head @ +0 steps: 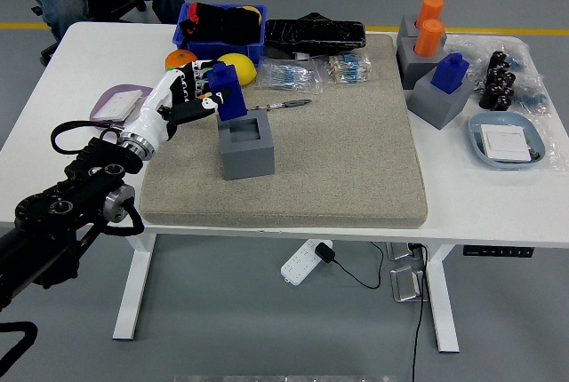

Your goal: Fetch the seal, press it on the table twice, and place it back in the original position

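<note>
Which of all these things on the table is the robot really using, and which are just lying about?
In use:
- blue seal, lifted in the left hand
- grey holder, now empty
- grey mat

Lying about:
- orange seals
- second blue seal
- blue bin
- lemon
- pen
- light blue plate

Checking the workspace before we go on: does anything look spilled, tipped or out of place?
Nothing spilled or damaged. The only thing out of place is the blue seal, held by the left hand above its empty grey holder.
</note>
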Motion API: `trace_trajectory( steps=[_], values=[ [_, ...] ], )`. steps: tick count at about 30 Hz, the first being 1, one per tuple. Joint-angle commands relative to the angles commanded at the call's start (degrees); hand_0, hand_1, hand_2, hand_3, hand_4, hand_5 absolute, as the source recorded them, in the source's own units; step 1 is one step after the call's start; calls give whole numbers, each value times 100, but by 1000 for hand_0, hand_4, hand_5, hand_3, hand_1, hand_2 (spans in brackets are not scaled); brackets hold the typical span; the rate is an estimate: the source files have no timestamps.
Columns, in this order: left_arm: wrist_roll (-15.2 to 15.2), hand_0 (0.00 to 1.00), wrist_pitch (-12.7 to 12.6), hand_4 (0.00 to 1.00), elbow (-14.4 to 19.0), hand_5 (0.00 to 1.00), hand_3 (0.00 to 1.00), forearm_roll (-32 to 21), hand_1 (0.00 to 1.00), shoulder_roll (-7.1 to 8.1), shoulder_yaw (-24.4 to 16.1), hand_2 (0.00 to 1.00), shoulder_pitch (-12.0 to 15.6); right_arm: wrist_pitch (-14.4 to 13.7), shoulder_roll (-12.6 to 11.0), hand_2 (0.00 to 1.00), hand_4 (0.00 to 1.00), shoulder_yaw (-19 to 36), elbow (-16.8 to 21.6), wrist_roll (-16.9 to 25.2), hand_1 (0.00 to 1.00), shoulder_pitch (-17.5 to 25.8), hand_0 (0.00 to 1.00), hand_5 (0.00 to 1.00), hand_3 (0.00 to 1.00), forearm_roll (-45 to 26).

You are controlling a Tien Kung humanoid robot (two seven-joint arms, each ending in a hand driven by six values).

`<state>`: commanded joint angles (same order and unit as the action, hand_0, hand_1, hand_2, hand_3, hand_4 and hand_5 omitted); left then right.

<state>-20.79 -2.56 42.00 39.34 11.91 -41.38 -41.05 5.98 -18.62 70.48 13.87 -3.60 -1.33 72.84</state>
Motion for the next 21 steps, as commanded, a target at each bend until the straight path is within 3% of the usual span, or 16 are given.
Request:
trace_trajectory(
  steps=[5,10,21],
  values=[
    [-26,753,-12,567,-50,2,690,38,601,159,-185,453,34,-5,-15,648,785,15,-7,2,671,17,759,494,613,7],
    [-25,748,-43,567,-158,2,686,132,616,167,-436,454,178,-1,-2,648,786,22,-3,2,671,10,759,493,613,8],
    [-20,746,-113,574,-515,2,679,130,613,158,-399,455,501,-4,-2,648,787,37,-2,8,671,11,760,494,613,17]
  ],
)
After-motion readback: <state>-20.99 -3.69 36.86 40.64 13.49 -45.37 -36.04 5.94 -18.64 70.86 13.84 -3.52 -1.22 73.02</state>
